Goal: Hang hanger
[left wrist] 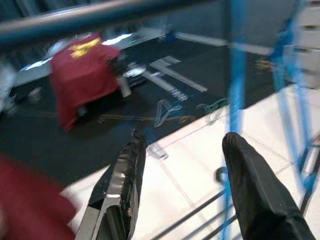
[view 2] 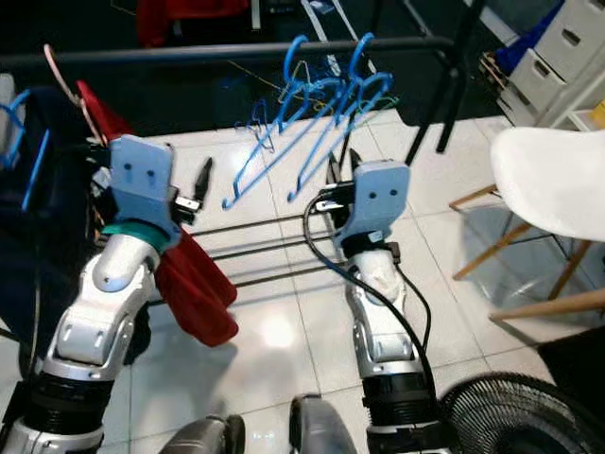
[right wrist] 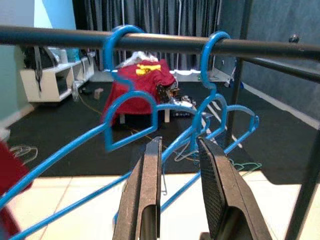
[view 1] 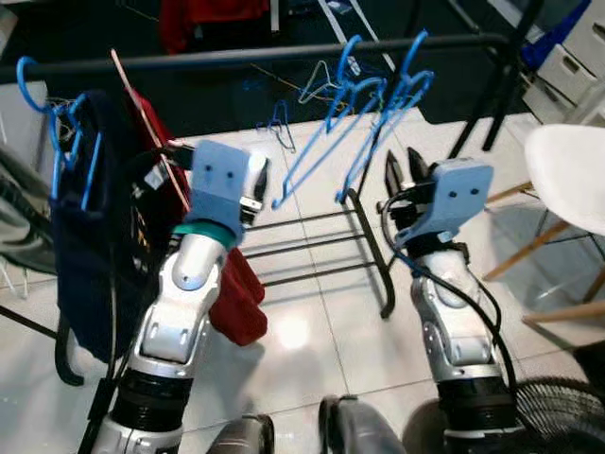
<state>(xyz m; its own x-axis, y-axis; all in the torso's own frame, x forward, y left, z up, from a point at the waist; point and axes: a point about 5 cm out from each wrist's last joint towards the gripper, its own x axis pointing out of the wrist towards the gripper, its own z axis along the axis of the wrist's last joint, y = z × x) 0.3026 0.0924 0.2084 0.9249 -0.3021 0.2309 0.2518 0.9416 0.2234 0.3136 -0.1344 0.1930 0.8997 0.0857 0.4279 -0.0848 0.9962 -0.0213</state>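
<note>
A dark rail (view 1: 246,57) runs across the top of a clothes rack. Two empty blue hangers (view 1: 373,109) hang by their hooks (right wrist: 117,45) on its right part, tilted down to the left. My right gripper (view 1: 404,163) is raised just below them, open, its two fingers (right wrist: 150,190) pointing up at the rail with nothing between them. My left gripper (left wrist: 184,145) is held up left of the hangers, open wide and empty; one blue hanger arm (left wrist: 234,75) passes beyond its fingers.
A dark garment (view 1: 85,236) on a blue hanger and a red garment (view 1: 236,293) hang at the rail's left end. Loose hangers (view 1: 279,128) lie on the floor behind. A white chair (view 1: 567,170) and a fan (view 1: 558,416) stand at the right.
</note>
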